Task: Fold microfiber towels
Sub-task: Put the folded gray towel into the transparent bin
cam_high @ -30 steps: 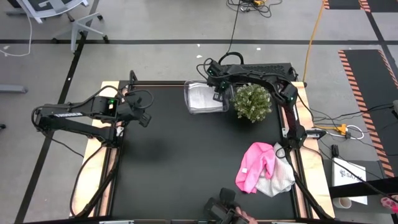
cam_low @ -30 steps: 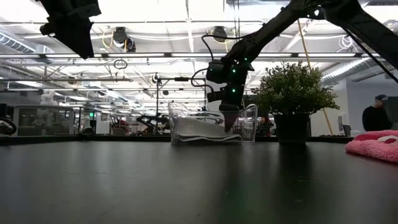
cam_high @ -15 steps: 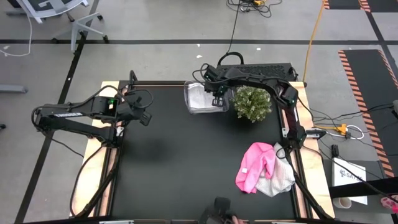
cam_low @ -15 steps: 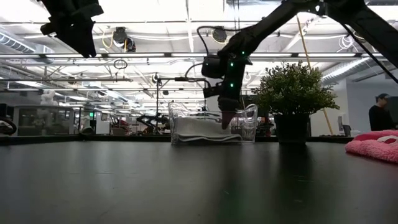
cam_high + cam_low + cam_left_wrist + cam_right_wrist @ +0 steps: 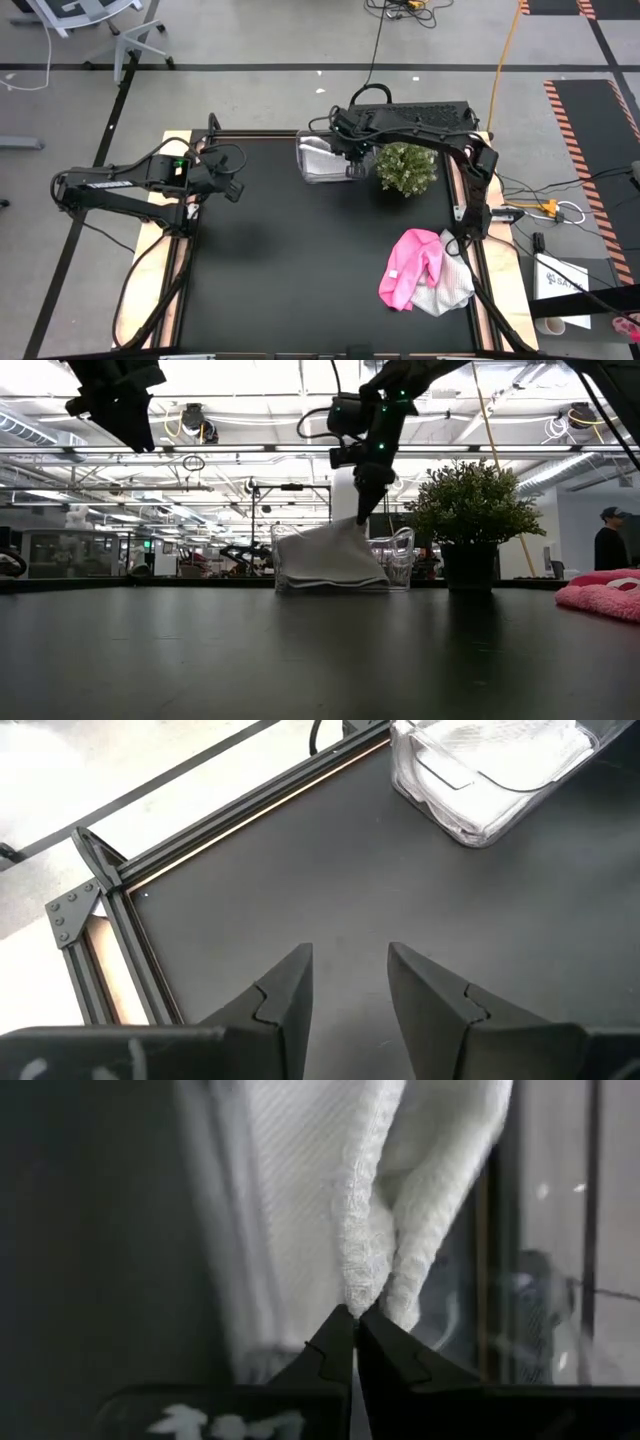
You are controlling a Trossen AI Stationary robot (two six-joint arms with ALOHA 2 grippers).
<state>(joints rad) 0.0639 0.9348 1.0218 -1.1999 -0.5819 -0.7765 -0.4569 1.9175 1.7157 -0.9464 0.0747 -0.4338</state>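
Right wrist view: the right gripper (image 5: 355, 1320) has its jaws clamped on a pinched fold of a white towel (image 5: 400, 1200), which hangs from the fingertips. Low view: that towel (image 5: 330, 555) drapes from the gripper (image 5: 362, 510) down into the clear bin (image 5: 395, 560) beside the potted plant (image 5: 470, 510). High view: the pink towel (image 5: 410, 262) lies on another pale towel (image 5: 445, 290) near the table's (image 5: 280, 270) right edge. Left gripper (image 5: 350, 985) hovers over the table's left side, jaws apart, holding nothing.
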